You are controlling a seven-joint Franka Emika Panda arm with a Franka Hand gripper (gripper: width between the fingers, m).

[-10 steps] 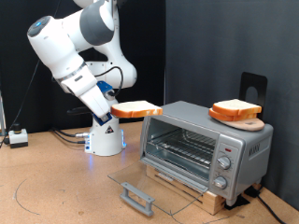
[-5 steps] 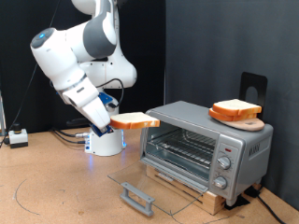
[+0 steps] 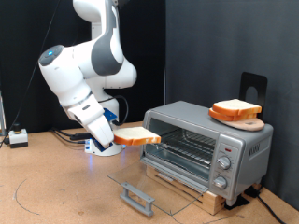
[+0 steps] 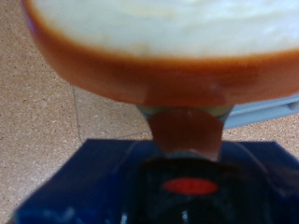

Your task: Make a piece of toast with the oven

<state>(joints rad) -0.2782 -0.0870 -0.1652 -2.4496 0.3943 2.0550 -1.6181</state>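
Observation:
The piece of toast (image 3: 138, 136) hangs level in the air just to the exterior view's left of the oven's open mouth, at about rack height. My gripper (image 3: 118, 137) is shut on its near edge. The oven (image 3: 207, 143) is a silver box on a wooden base, its glass door (image 3: 140, 187) folded down flat onto the table. The wire rack (image 3: 182, 149) shows inside. In the wrist view the toast (image 4: 168, 42) fills the top part of the picture, pale face and orange crust, with one fingertip (image 4: 187, 131) pressed under it.
Two more bread slices lie stacked on a round wooden board (image 3: 238, 119) on the oven's roof. Two knobs (image 3: 222, 172) sit on the oven's front at the exterior view's right. A small white box (image 3: 16, 137) and cables lie at the left.
The arm has swung down, carrying the toast from above the oven's roof level to rack height in front of the opening.

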